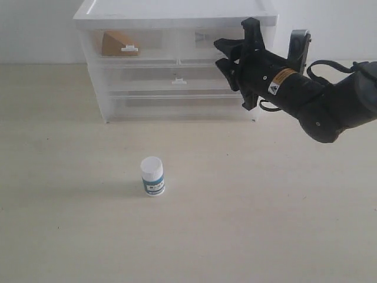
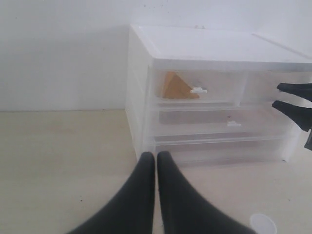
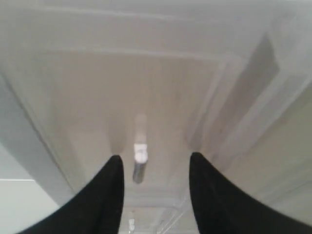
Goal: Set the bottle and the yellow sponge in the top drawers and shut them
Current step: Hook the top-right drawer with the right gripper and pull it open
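The small white bottle (image 1: 152, 176) with a teal label stands upright on the table, well in front of the chest; its cap (image 2: 263, 224) shows at an edge of the left wrist view. The yellow sponge (image 1: 116, 43) (image 2: 176, 87) lies inside the shut top left drawer (image 1: 128, 45), looking orange-tan through the plastic. My right gripper (image 1: 226, 52) (image 3: 155, 162) is open, right at the front of the top right drawer (image 1: 203, 40), with that drawer's white tab handle (image 3: 140, 153) between its fingers. My left gripper (image 2: 156, 157) is shut on nothing, high over the table before the chest.
The white-framed chest (image 1: 174, 13) stands at the back of the table against a pale wall. Below the top pair are full-width drawers, one with a white handle (image 1: 179, 82). The right arm (image 1: 318, 97) hangs over the table's right side.
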